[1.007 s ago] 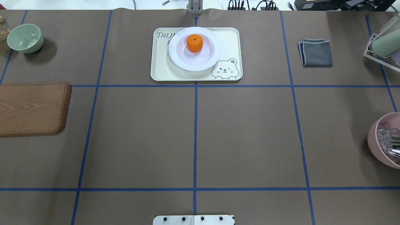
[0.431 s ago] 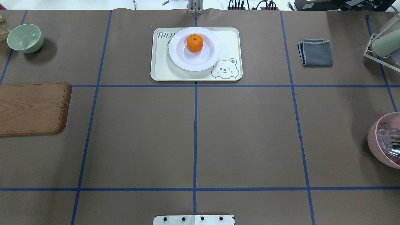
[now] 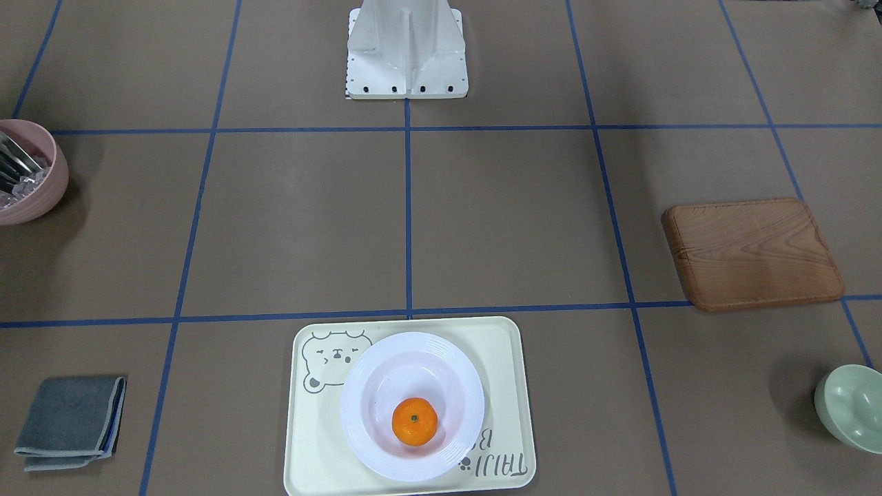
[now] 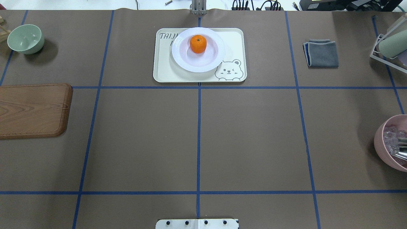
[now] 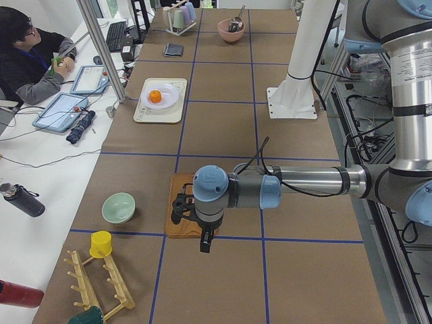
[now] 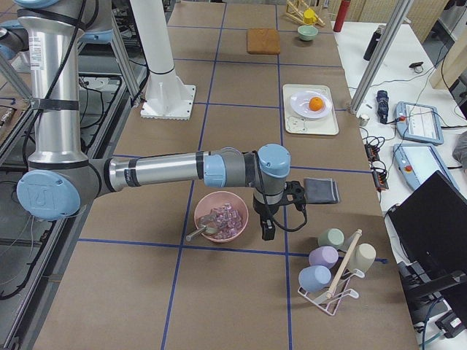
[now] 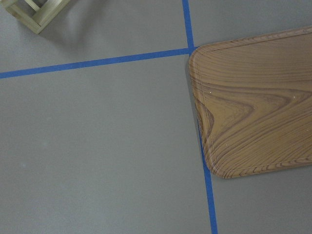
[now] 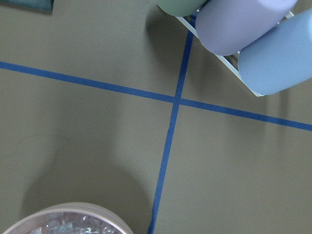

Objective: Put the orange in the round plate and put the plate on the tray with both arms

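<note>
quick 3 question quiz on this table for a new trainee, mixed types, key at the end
1. True or false: the orange lies inside the round plate.
2. The round plate rests on: A the grey cloth, B the tray, C the green bowl.
3. Fill in: the left wrist view looks down on a corner of the ____.

Key: 1 true. 2 B. 3 wooden board.

Left arm (image 5: 310, 181) and right arm (image 6: 157, 169) stretch out level, with left gripper (image 5: 179, 206) and right gripper (image 6: 295, 195) seemingly pointing down — jaws unreadable
</note>
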Robot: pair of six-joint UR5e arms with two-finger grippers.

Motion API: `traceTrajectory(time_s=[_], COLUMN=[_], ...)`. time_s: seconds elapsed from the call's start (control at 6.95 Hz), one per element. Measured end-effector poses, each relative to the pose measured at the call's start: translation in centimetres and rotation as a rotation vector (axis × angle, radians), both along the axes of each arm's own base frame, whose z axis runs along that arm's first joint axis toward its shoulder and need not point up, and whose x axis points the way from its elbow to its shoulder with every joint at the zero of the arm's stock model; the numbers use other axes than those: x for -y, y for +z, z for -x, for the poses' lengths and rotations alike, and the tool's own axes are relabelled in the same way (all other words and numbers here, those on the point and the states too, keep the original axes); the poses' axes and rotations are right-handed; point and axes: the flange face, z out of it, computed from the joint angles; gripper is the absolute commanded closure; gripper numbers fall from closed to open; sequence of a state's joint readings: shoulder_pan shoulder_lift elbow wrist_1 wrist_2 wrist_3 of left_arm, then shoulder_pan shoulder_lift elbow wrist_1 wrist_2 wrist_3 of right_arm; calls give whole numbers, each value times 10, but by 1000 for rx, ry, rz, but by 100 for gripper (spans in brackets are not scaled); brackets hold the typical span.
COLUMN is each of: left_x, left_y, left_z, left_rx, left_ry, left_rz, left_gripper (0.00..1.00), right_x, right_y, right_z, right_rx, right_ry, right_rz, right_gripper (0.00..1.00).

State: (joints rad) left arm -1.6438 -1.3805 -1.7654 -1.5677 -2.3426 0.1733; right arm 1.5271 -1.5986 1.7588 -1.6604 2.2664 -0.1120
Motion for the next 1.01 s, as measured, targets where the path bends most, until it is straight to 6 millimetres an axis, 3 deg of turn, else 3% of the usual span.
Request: traceTrajectory(time_s=[1.01], left_x=[-3], left_y=[4], left_z=[-1], left_rx=[0], left_ry=[1], left_rz=[10], left_gripper=[2], right_x=[6], right_y=[-21], right_z=[-2], right_rx=[2], right_ry=[11], right_rz=[-37], right_gripper=[0])
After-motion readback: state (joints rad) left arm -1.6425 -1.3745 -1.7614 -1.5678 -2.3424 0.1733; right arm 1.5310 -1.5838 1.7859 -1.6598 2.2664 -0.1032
